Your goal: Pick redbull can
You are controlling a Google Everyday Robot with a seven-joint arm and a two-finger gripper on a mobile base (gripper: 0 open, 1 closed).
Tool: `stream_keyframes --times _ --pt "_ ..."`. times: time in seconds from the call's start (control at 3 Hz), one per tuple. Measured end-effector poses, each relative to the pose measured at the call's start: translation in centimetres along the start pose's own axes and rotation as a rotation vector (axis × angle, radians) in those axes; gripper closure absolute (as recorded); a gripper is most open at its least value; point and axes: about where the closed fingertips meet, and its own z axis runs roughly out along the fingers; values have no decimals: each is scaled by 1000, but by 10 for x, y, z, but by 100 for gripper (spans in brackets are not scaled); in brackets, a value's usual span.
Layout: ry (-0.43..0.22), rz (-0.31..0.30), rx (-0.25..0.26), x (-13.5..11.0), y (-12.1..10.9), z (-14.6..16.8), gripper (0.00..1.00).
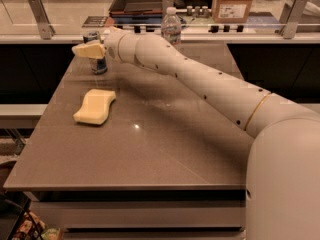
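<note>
The redbull can (98, 65), slim with a blue and silver body and a silver top, stands upright at the far left of the brown table (165, 144). My gripper (88, 49), with pale yellow tips, is at the can's mid-height. It crosses in front of the can and hides its middle, so only the can's top and bottom show. My white arm (200, 84) reaches in from the lower right across the table.
A yellow sponge (95, 106) lies on the table in front of the can. A clear water bottle (171, 27) stands at the table's far edge behind my arm. A counter with a dark tray (140, 1) and a cardboard box (233, 3) runs behind the table.
</note>
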Motion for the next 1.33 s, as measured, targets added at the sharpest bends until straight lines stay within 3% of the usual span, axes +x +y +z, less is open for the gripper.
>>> stream_keyframes --times 1.0,1.33 --pt "0 1 -10 0 6 4 85" --pt "0 1 -13 1 8 6 100"
